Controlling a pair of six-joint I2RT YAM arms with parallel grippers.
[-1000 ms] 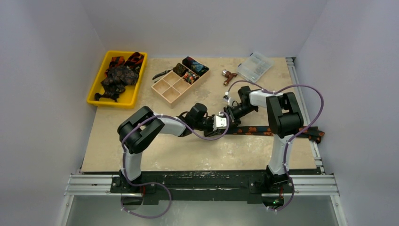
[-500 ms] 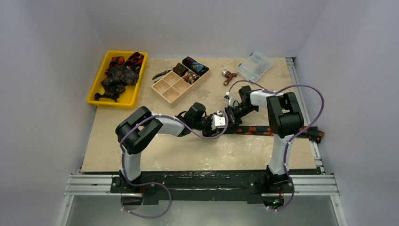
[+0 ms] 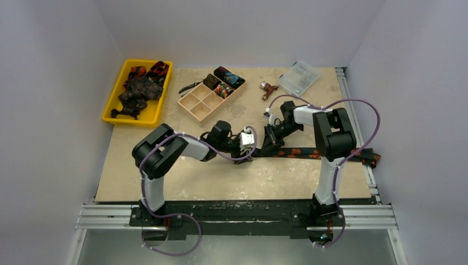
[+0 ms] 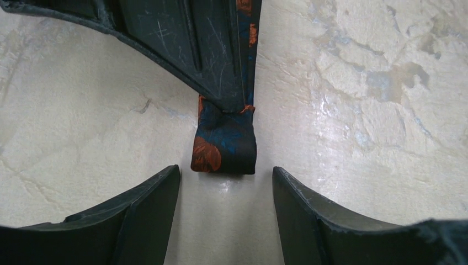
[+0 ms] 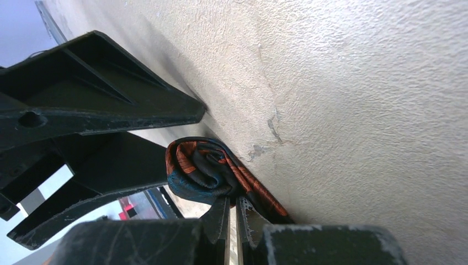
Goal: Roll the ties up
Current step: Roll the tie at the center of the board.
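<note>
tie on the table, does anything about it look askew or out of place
The tie lies straight, but its right end runs off the right edge of the table onto the metal rail. Its left end is a small loose roll pinched by the right gripper, jaws shut.

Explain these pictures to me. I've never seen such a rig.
The machine is a left arm and a right arm, bolted at the near edge of a table. One picture looks down from above; the other two come from cameras on the wrists. The right gripper is shut on the rolled end of a black-and-orange tie, whose rest lies flat along the table. The left gripper is open just before that roll, holding nothing. Farther back: a yellow tray of ties, a divided box, a clear case.
</note>
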